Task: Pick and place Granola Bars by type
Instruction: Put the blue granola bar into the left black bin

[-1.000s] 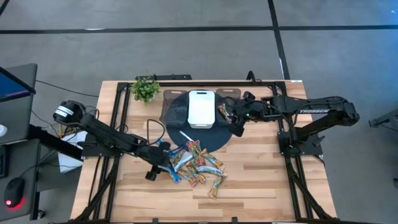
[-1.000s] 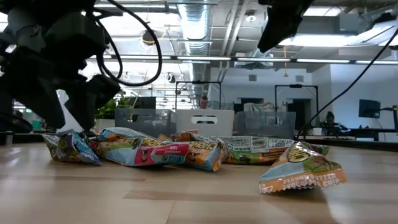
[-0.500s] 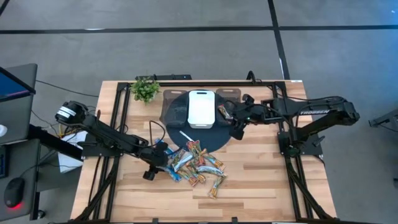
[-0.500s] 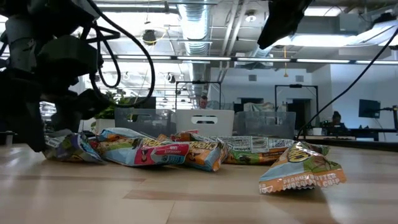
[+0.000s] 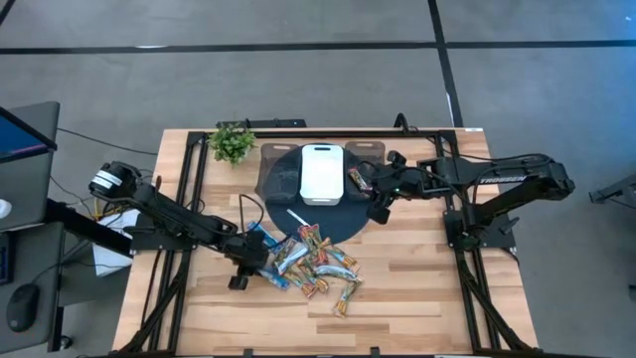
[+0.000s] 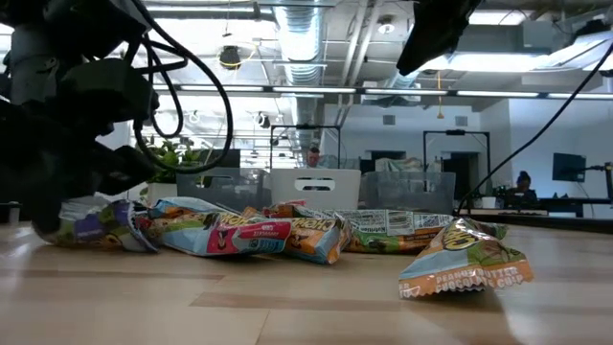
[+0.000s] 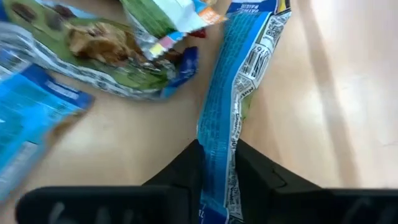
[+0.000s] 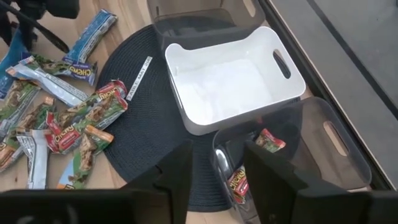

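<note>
While pinched, blue bar (image 7: 225,118) fills left claw (image 7: 217,171).

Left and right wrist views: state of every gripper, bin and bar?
left gripper: shut on blue bar, at table level
right gripper: open, empty, above clear bin
clear bin: holds one red bar
white bin: empty
pile: unsorted, loose on table beside mat
stick: flat on mat
</note>
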`<state>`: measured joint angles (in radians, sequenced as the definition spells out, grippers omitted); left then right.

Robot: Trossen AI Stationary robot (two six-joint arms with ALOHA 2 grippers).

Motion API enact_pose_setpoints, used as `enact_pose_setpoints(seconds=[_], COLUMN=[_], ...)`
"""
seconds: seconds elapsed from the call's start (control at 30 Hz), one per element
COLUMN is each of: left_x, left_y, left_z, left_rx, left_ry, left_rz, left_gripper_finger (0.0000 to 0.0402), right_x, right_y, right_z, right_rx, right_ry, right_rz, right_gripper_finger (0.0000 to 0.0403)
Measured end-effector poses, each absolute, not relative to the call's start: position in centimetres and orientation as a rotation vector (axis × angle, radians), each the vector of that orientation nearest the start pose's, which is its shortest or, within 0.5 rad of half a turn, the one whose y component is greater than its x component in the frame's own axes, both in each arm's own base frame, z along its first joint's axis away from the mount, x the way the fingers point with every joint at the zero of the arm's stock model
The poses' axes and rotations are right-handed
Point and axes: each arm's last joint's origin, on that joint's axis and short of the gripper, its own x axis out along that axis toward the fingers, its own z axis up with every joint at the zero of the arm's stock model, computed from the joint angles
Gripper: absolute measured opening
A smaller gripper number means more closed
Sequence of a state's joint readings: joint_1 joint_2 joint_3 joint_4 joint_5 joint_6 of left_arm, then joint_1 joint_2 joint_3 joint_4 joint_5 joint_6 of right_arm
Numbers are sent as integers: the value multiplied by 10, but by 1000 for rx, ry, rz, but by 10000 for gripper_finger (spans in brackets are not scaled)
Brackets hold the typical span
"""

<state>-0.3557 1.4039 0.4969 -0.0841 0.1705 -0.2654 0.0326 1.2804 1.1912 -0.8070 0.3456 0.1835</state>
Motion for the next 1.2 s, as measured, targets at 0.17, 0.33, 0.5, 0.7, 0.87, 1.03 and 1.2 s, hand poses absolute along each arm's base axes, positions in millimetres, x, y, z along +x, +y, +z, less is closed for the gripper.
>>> enact_pose_setpoints(seconds=[0.17, 0.33, 0.5, 0.7, 0.87, 1.03, 1.2], left_x=[213, 213, 206, 192, 185, 188, 196], left_y=[-86, -85, -68, -35, -6, 18, 31], left_z=[140, 164, 191, 219, 225, 217, 205], left_rx=[-269, -320, -331, -325, -333, -394, -447], left_ry=[987, 838, 673, 444, 315, 342, 414], left_rz=[-380, -372, -147, 265, 643, 752, 753], left_gripper_finger=[57, 55, 55, 55, 55, 55, 55], right_x=[253, 253, 253, 253, 254, 256, 256], right_y=[-2, -2, -2, -2, -4, -4, -4], right_z=[320, 320, 320, 320, 321, 322, 321], right_rx=[-4, -7, -8, -8, -2, 3, -6], right_ry=[853, 854, 854, 854, 848, 823, 820], right_rz=[-369, -369, -369, -369, -376, -378, -396], right_gripper_finger=[128, 127, 127, 127, 127, 127, 127])
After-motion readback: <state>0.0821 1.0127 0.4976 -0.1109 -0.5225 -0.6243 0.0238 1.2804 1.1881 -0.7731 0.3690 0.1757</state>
